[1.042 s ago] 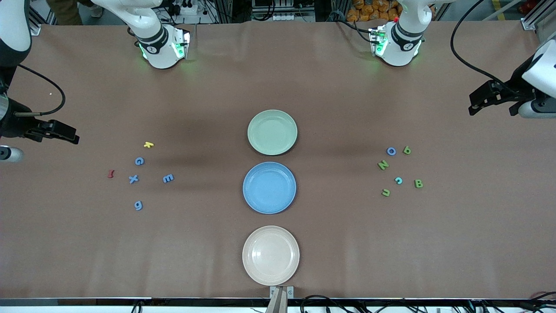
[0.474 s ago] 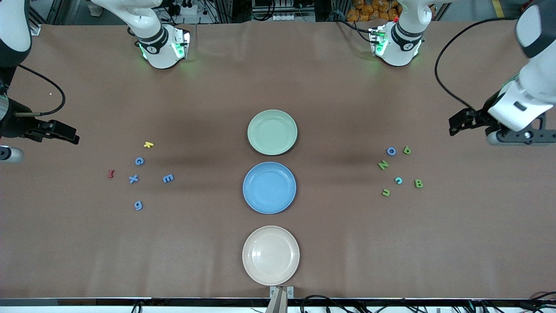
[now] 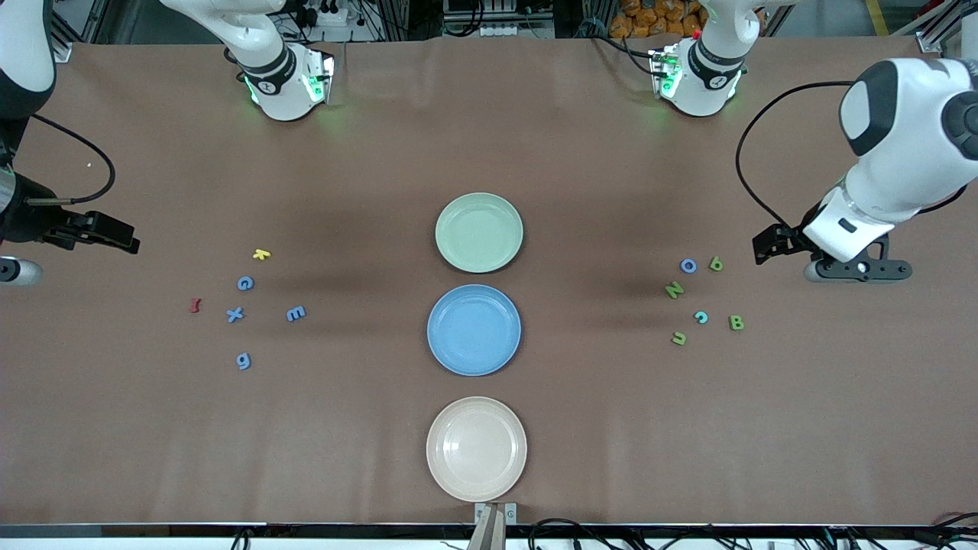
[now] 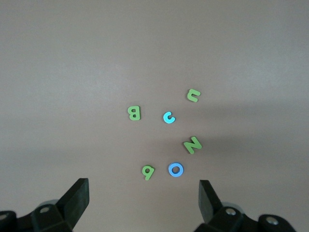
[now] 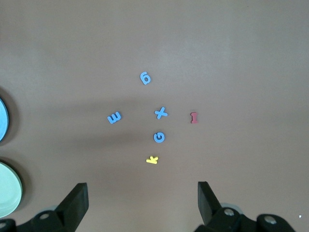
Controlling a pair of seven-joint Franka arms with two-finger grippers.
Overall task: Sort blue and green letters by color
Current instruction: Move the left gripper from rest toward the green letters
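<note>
Blue letters G (image 3: pixel 244 283), x (image 3: pixel 235 314), E (image 3: pixel 296 313) and g (image 3: pixel 244 360) lie flat toward the right arm's end of the table. Green letters N (image 3: pixel 674 289), u (image 3: pixel 678 338), B (image 3: pixel 736 322) and b (image 3: pixel 716 263) lie toward the left arm's end, with a blue o (image 3: pixel 688 266) beside the b. My left gripper (image 3: pixel 764 248) hangs open over the table beside the b (image 4: pixel 147 171) and the o (image 4: pixel 175 169), holding nothing. My right gripper (image 3: pixel 126 241) waits open and empty, off to the side of the blue group (image 5: pixel 161 113).
Three empty plates stand in a row mid-table: green (image 3: pixel 479 232) farthest from the front camera, blue (image 3: pixel 474 330) in the middle, beige (image 3: pixel 476 448) nearest. A yellow letter (image 3: pixel 261 253) and a red letter (image 3: pixel 195 305) lie by the blue group. A teal c (image 3: pixel 701 317) lies among the green letters.
The left arm has swung in from the table's end and its gripper now hangs close to the green letters. The right arm and all letters have stayed put.
</note>
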